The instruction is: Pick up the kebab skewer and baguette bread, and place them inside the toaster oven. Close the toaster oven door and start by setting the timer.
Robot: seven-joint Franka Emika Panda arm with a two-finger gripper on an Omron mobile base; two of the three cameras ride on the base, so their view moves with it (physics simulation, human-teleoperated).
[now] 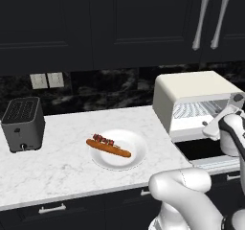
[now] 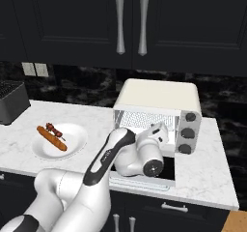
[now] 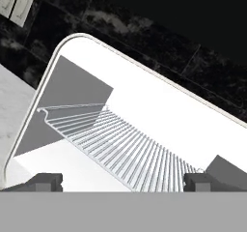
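Observation:
The cream-white toaster oven stands at the counter's right end with its toaster oven door folded down flat. My gripper hovers open just in front of the oven mouth, above the door, with nothing between its fingers. The hand view looks into the cavity at the wire rack. On the white plate, left of the oven, lie the long orange-brown baguette bread and, right behind it, the short kebab skewer.
A black slot toaster sits at the counter's left end. Dark upper cabinets with silver handles hang above the oven. Three dark knobs line the oven's right side. My own arm reaches across in front of the door.

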